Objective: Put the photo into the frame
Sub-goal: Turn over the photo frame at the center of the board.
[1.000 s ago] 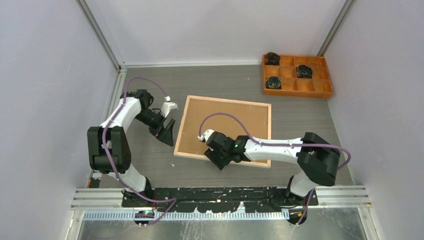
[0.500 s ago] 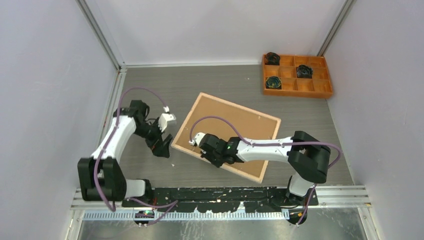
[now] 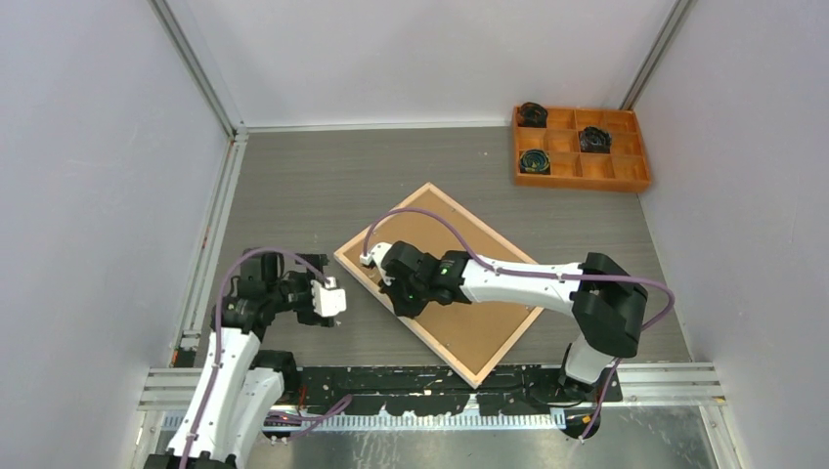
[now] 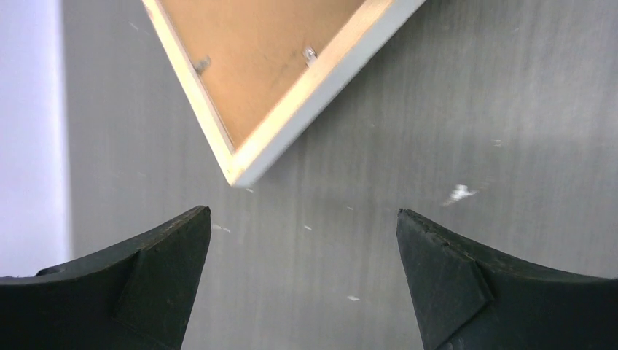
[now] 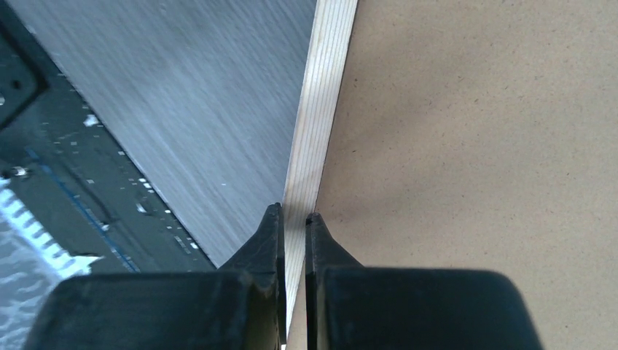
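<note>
The frame (image 3: pixel 440 352) lies back-up and turned diagonally on the grey table, its light wood rails around a brown backing board (image 3: pixel 479 322). My right gripper (image 3: pixel 399 305) is shut on the frame's near-left rail (image 5: pixel 324 95), one finger outside it and one over the board (image 5: pixel 474 146). Off to the left of the frame, my left gripper (image 3: pixel 332 305) is open and empty. In its wrist view the frame's corner (image 4: pixel 306 98) lies ahead of the spread fingers (image 4: pixel 167 270), untouched. The photo is not visible.
An orange compartment tray (image 3: pixel 587 183) holding dark coiled items (image 3: pixel 535 161) stands at the back right. Light walls close in both sides, with a metal track (image 3: pixel 210 225) along the left. The black base rail (image 3: pixel 430 376) runs just beyond the frame's nearest corner.
The right gripper closed on the frame's rail and swung the frame clockwise into a diagonal. The left gripper turned almost on the spot and its jaws opened slightly wider.
</note>
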Controlling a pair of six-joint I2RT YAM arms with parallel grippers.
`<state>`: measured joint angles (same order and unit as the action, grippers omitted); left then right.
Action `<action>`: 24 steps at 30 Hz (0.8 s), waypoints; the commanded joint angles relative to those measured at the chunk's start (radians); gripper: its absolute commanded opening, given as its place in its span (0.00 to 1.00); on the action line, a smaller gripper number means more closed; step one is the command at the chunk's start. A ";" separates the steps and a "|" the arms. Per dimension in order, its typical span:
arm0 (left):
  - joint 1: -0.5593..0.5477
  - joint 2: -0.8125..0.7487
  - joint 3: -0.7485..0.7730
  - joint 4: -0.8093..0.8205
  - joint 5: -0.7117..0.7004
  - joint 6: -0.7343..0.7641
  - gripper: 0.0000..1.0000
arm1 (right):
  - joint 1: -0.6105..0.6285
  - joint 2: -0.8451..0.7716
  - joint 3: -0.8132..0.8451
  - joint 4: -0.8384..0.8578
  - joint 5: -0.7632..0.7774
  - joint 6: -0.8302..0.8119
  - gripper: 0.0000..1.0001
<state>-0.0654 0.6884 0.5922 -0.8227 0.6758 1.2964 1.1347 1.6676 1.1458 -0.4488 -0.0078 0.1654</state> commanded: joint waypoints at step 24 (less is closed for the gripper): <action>-0.186 0.218 -0.145 0.743 0.139 0.630 0.24 | -0.064 -0.231 0.144 -0.080 -0.108 0.092 0.25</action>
<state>-0.2394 0.9195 0.3965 -0.2043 0.8074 1.9594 1.0775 1.5414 1.2083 -0.5209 -0.1722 0.2413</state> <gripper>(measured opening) 0.343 0.086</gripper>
